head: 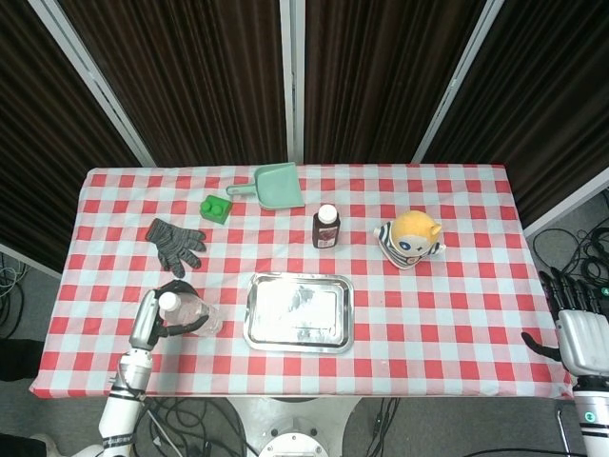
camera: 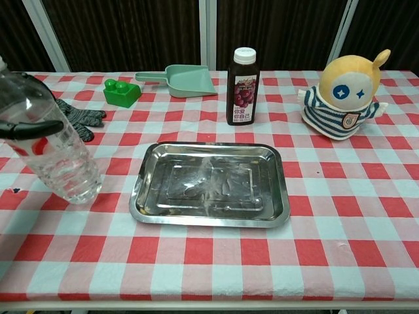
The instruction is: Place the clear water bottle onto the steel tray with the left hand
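Note:
The clear water bottle stands left of the steel tray, near the table's front left. My left hand grips it from the left, fingers wrapped around its upper part. In the chest view the bottle leans to the left with its cap cut off by the frame edge, and a dark finger crosses its body. Its base is low by the cloth; I cannot tell whether it touches. The tray holds nothing. My right hand hangs off the table's right front corner, fingers spread, holding nothing.
Behind the tray stands a dark juice bottle, with a yellow plush toy to its right. A grey glove, a green brick and a green scoop lie at the back left.

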You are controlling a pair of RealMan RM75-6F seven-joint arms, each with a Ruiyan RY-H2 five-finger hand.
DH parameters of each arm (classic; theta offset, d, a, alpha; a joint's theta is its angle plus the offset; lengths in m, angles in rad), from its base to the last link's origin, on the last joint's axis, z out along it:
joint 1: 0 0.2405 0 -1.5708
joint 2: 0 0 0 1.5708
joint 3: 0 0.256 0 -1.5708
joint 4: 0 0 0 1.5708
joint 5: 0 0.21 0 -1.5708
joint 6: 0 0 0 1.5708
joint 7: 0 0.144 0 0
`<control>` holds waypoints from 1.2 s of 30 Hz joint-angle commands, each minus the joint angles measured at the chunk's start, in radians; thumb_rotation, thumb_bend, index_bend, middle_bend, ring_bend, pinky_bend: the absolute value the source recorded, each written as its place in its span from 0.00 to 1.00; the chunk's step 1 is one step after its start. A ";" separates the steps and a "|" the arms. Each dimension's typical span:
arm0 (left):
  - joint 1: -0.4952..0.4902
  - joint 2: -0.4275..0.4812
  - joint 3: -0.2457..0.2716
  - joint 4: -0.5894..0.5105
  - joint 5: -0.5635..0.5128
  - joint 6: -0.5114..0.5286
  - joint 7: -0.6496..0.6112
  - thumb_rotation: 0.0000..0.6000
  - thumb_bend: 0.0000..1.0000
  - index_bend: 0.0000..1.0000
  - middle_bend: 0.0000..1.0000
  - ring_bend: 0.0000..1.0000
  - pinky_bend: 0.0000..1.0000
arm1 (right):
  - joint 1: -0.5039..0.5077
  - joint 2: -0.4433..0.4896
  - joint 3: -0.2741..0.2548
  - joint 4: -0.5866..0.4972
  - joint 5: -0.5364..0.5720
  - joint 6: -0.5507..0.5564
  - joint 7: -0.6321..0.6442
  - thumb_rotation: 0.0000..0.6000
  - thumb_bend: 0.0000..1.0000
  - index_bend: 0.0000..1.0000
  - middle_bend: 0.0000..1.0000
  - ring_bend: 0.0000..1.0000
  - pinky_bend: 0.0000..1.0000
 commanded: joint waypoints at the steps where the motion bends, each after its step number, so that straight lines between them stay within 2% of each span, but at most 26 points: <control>1: -0.033 0.032 -0.047 -0.038 0.007 -0.006 0.021 1.00 0.24 0.63 0.70 0.57 0.60 | 0.000 0.001 0.000 -0.001 -0.001 0.001 0.000 1.00 0.10 0.01 0.00 0.00 0.00; 8: -0.150 0.131 -0.213 -0.156 -0.076 -0.095 0.111 1.00 0.25 0.64 0.71 0.58 0.61 | -0.004 0.005 0.003 -0.006 -0.006 0.014 0.002 1.00 0.10 0.01 0.00 0.00 0.00; 10: -0.173 0.148 -0.240 -0.175 -0.101 -0.114 0.136 1.00 0.25 0.64 0.71 0.58 0.61 | -0.004 0.006 0.003 -0.008 -0.008 0.017 0.002 1.00 0.10 0.01 0.00 0.00 0.00; 12: -0.179 0.153 -0.233 -0.172 -0.122 -0.123 0.156 1.00 0.26 0.64 0.71 0.58 0.61 | -0.005 0.008 0.002 -0.010 -0.009 0.019 0.002 1.00 0.10 0.01 0.00 0.00 0.00; 15: -0.146 0.140 -0.153 -0.127 -0.153 -0.143 0.141 1.00 0.27 0.64 0.72 0.58 0.61 | -0.006 0.008 0.002 -0.007 -0.008 0.017 0.007 1.00 0.10 0.01 0.00 0.00 0.00; 17: -0.151 0.127 -0.130 -0.085 -0.167 -0.172 0.131 1.00 0.28 0.64 0.72 0.58 0.61 | -0.004 0.007 0.002 -0.004 -0.003 0.011 0.008 1.00 0.10 0.01 0.00 0.00 0.00; 19: -0.180 0.126 -0.167 -0.070 -0.150 -0.168 0.126 1.00 0.28 0.64 0.72 0.58 0.61 | -0.003 0.005 0.002 -0.002 -0.003 0.008 0.006 1.00 0.10 0.01 0.00 0.00 0.00; 23: -0.274 0.174 -0.307 -0.123 -0.099 -0.158 0.139 1.00 0.28 0.64 0.72 0.58 0.61 | 0.000 0.000 0.002 -0.002 -0.006 0.008 -0.006 1.00 0.10 0.01 0.00 0.00 0.00; 25: -0.301 0.191 -0.329 -0.133 -0.094 -0.166 0.161 1.00 0.28 0.64 0.72 0.58 0.62 | -0.001 -0.001 0.002 -0.001 -0.005 0.010 -0.008 1.00 0.10 0.01 0.00 0.00 0.00; 27: -0.280 0.210 -0.287 -0.149 -0.096 -0.168 0.172 1.00 0.28 0.64 0.72 0.58 0.62 | -0.002 -0.001 0.002 0.001 -0.004 0.011 -0.004 1.00 0.10 0.01 0.00 0.00 0.00; 30: -0.231 0.200 -0.163 -0.111 -0.119 -0.198 0.176 1.00 0.28 0.64 0.72 0.58 0.62 | -0.001 -0.002 0.000 0.005 -0.003 0.004 0.000 1.00 0.10 0.01 0.00 0.00 0.00; 32: -0.220 0.178 -0.116 -0.065 -0.127 -0.214 0.172 1.00 0.28 0.64 0.72 0.58 0.62 | 0.000 -0.003 -0.003 0.007 -0.005 0.000 -0.001 1.00 0.10 0.01 0.00 0.00 0.00; 34: -0.228 0.168 -0.125 -0.043 -0.111 -0.200 0.162 1.00 0.28 0.64 0.72 0.58 0.62 | 0.001 -0.005 -0.003 0.009 -0.006 -0.001 -0.002 1.00 0.10 0.01 0.00 0.00 0.00; 36: -0.259 0.177 -0.179 -0.051 -0.091 -0.180 0.152 1.00 0.28 0.64 0.72 0.58 0.62 | 0.001 -0.006 -0.002 0.009 -0.005 -0.001 -0.004 1.00 0.10 0.01 0.00 0.00 0.00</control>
